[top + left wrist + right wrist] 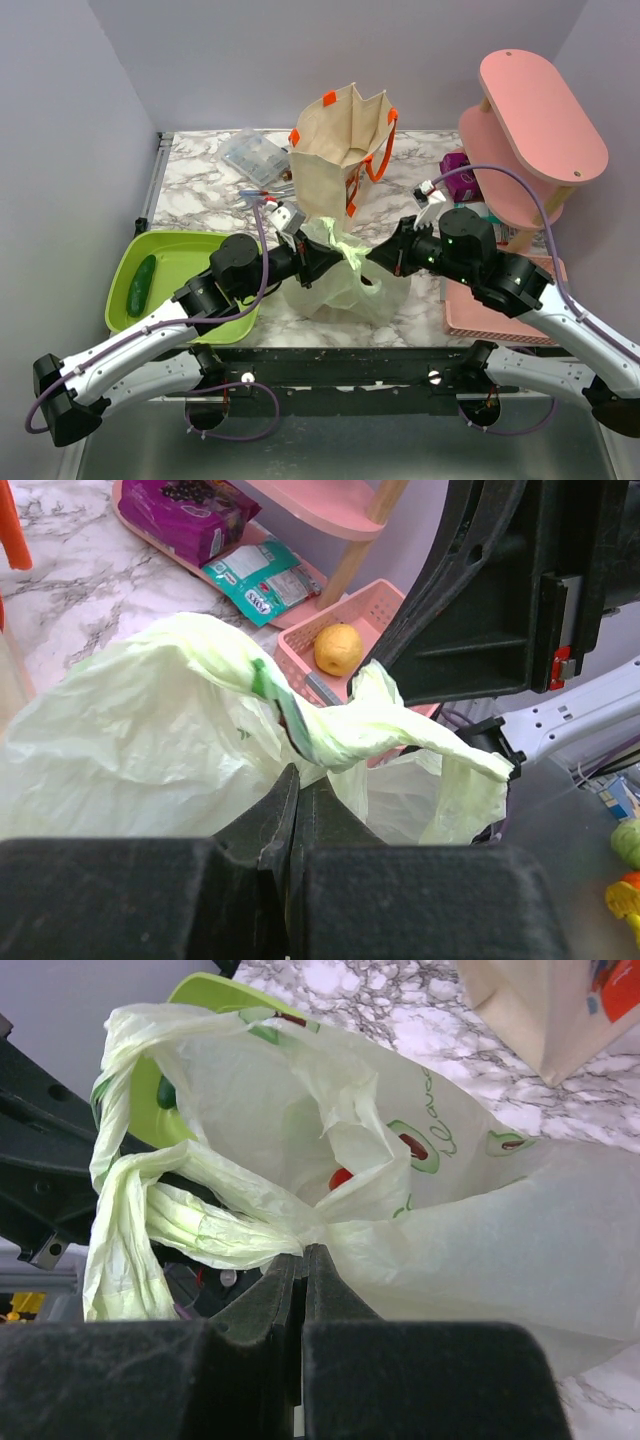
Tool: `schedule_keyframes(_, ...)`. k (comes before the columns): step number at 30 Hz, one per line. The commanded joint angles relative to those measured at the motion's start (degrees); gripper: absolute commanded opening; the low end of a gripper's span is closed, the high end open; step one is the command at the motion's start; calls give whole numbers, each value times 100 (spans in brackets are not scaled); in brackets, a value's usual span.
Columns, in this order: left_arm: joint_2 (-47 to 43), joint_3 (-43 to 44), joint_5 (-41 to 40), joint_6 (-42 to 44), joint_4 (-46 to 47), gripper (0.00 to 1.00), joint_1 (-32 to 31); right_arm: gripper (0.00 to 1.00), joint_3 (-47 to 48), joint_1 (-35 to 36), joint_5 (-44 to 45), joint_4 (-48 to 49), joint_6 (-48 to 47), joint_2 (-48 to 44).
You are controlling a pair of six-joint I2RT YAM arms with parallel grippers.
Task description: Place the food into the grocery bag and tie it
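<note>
The light green grocery bag [335,285] stands at the table's middle, between both arms. My left gripper [345,256] is shut, its tips [294,770] pinching bag plastic below a twisted handle [400,730] that stretches toward the right arm. Facing it, my right gripper [372,258] is also shut, its tips [304,1252] clamped where the bag's handle loops [200,1220] gather. Avocado prints show on the bag wall [470,1200]. A red piece of food [341,1177] shows inside the bag; the rest of its contents are hidden. A yellow lemon [338,648] lies in a pink basket [300,665].
A stiff beige tote [335,150] with orange handles stands right behind the bag. A green tray [180,255] holding a cucumber [141,284] sits at the left. A pink three-level shelf [535,120] and snack packs [190,505] are at the right, with a clear plastic box [255,155] at the back.
</note>
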Motion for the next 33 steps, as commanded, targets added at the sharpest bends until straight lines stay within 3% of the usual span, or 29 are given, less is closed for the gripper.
schedule_keyframes(1,-154,74,-154,-66,-241,0,-31,1,127,25,596,-182,46,-153)
schedule_keyframes(23,-816,93,-801,-501,-1166,0,-32,1,-317,26,1820,-453,1009,-481)
schedule_keyframes(33,-836,604,-724,-368,-2924,0,-32,1,-271,23,2301,-656,1157,-515)
